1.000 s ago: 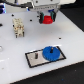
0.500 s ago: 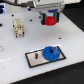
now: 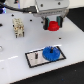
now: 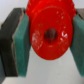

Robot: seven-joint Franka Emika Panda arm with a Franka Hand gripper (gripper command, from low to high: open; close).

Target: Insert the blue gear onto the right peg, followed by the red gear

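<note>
The blue gear (image 3: 50, 52) lies flat on the grey black-rimmed plate (image 3: 34, 59), at the plate's end toward the exterior view's right; the right peg pokes up through its centre hole. A thinner dark pin (image 3: 36, 56) stands beside it on the plate. My gripper (image 3: 52, 23) hangs above and behind the plate, shut on the red gear (image 3: 52, 25). In the wrist view the red gear (image 4: 50, 33) fills the frame, its centre hole facing the camera, clamped between teal finger pads (image 4: 21, 45).
A small beige block-shaped object (image 3: 18, 27) stands on the white table (image 3: 70, 70) at the exterior view's left. Blue items (image 3: 2, 10) sit at the far left edge.
The gripper with the red gear has shifted slightly; the blue gear stays in place on the plate.
</note>
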